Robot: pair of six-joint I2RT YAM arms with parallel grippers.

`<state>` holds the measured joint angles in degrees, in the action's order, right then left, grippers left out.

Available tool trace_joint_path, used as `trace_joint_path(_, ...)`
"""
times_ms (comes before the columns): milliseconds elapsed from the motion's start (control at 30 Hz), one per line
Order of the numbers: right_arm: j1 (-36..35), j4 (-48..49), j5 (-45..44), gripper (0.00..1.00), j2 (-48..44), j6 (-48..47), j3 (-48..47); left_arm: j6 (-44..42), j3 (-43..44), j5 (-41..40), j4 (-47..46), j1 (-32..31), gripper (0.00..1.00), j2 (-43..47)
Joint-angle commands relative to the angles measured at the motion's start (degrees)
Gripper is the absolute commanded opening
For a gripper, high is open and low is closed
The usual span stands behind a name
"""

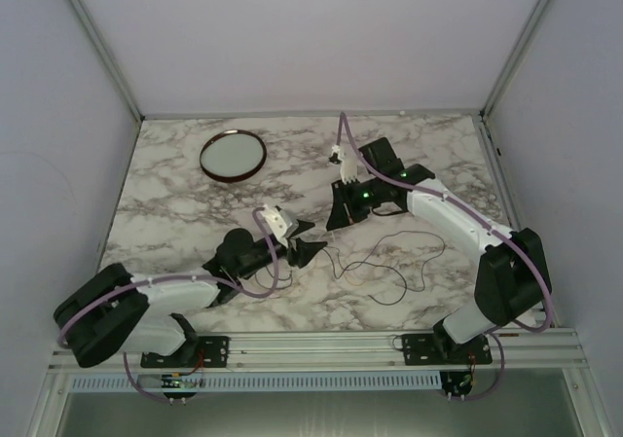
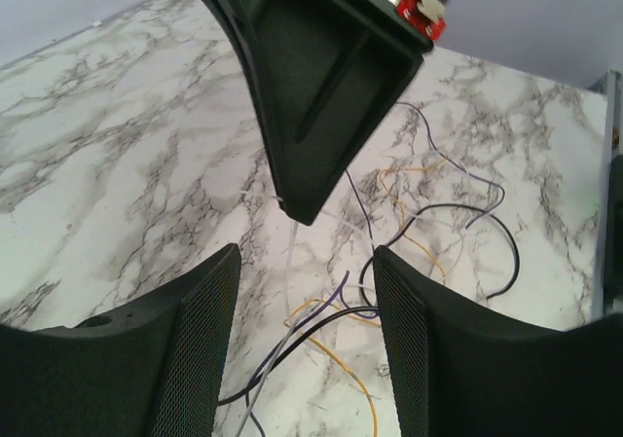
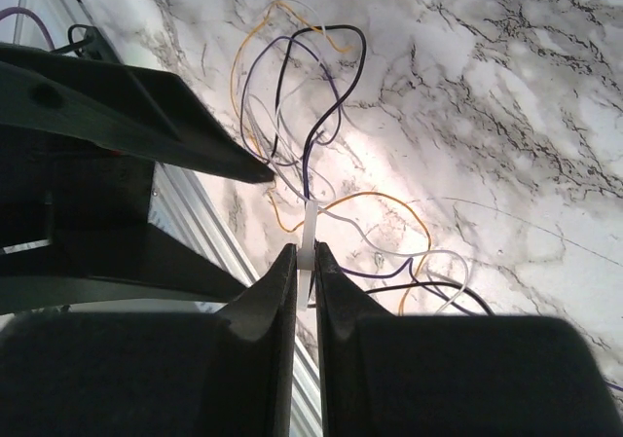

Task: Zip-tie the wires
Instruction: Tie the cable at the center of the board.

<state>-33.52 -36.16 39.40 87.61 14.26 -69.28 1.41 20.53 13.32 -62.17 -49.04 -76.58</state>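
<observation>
The wires [image 1: 389, 262] lie in loose thin loops on the marble table between the arms; up close they are black, purple, orange and white strands [image 3: 311, 87]. My right gripper [image 3: 304, 252] is shut on the zip tie [image 3: 311, 221], a white strip sticking out of its tips well above the strands. In the top view the right gripper [image 1: 338, 219] points down at the middle of the wires. My left gripper [image 1: 310, 240] is open, close beside it. In the left wrist view, the wires [image 2: 331, 325] and the zip tie [image 2: 290, 262] lie between the spread jaws of the left gripper [image 2: 304, 345], under the right gripper's dark finger [image 2: 321, 87].
A round dark-rimmed dish [image 1: 233, 155] sits at the back left of the table. White walls enclose the table on three sides. A metal rail [image 1: 321, 345] runs along the near edge, holding both arm bases.
</observation>
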Motion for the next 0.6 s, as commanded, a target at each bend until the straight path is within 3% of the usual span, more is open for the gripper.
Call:
trace_joint_path(0, -1.28, 0.84, -2.75, 0.02, -0.84, -1.74, -0.88, 5.77, 1.99, -5.88, 9.78, 0.54, 0.59, 6.77)
trace_joint_path(100, -1.78, 2.04, -4.28, 0.02, -1.84, -1.96, 0.17, 13.51, 4.86, -8.12, 18.36, 2.74, 0.60, 9.97)
trace_joint_path(267, -2.29, 2.88, -5.86, 0.02, -2.53, -1.96, 0.75, 27.48, 8.74, -9.24, 22.17, 6.76, 0.59, 13.16)
trace_joint_path(367, -2.77, 3.02, -6.91, 0.02, -2.68, -2.30, 0.73, 34.70, 11.89, -8.74, 26.25, 8.91, 0.54, 13.14)
trace_joint_path(567, -3.41, 3.12, -7.88, 0.02, -2.80, -2.57, 0.63, 45.80, 17.69, -1.75, 34.58, 12.07, 0.48, 8.91)
